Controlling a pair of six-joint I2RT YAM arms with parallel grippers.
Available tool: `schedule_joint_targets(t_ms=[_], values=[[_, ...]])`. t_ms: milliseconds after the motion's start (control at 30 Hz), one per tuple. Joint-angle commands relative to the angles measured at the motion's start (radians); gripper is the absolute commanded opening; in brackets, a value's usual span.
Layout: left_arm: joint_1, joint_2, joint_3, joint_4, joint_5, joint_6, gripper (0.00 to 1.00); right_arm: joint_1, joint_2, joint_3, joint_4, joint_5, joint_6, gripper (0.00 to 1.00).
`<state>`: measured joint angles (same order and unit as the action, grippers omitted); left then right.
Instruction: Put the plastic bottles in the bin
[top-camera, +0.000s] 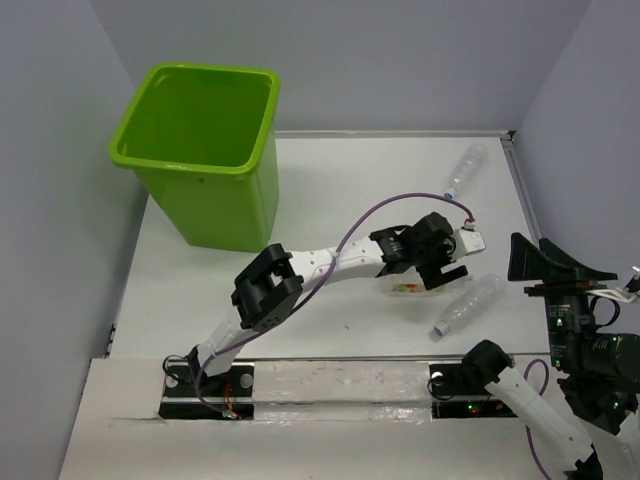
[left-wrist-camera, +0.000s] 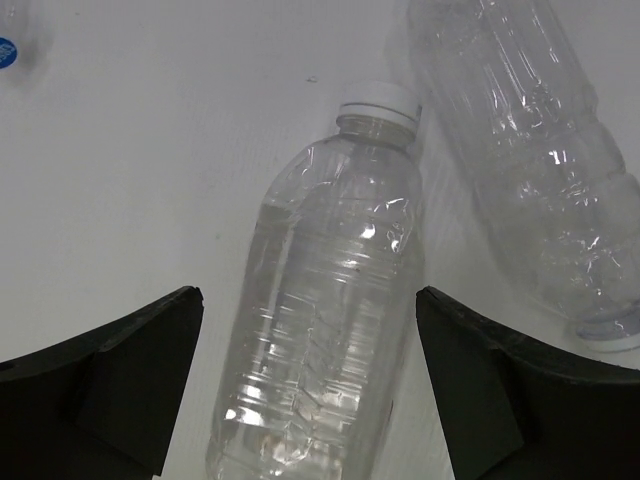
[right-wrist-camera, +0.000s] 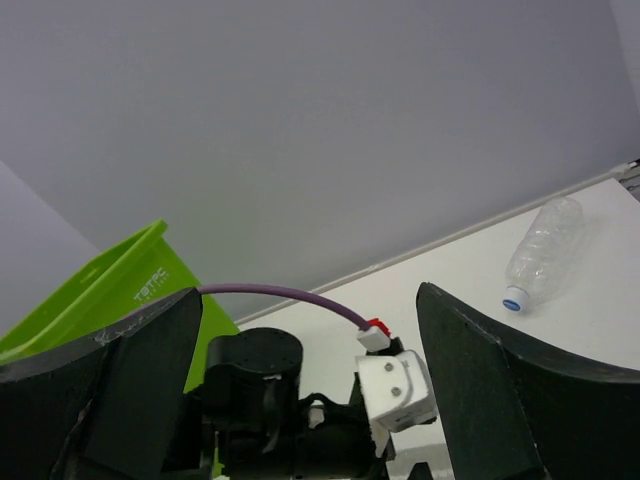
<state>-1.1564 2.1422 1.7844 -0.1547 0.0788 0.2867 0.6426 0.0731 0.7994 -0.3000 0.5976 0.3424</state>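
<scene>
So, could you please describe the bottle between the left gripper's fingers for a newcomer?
From the green bin, follow the left arm to its open gripper. The clear bottle lies between the fingers, white cap pointing away from the arm; its neighbour's cap points back.
</scene>
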Motion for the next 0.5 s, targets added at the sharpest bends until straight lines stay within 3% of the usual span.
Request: schedule_joint_targets(t_ms=[0,367,400,467], values=[[0.000,0.065,0.118,-0.154,0.043,0.069,0.99,0.003,-0.022,0.047,-0.044,0.008,-0.040,0.93],[0.069,0.173,0.130,-0.163,0.042,0.080,0.99,0.003,-0.001,0.038,-0.053,-0.059,-0.040,0.91],[0.073,0.170,0.121,-0.158,0.030,0.077,0.97,0.003,0.001,0.038,-0.053,-0.061,-0.040,0.91],[0.086,0.141,0.081,-0.129,0.021,0.066,0.82,0.003,0.010,0.037,-0.053,-0.059,-0.040,0.91]])
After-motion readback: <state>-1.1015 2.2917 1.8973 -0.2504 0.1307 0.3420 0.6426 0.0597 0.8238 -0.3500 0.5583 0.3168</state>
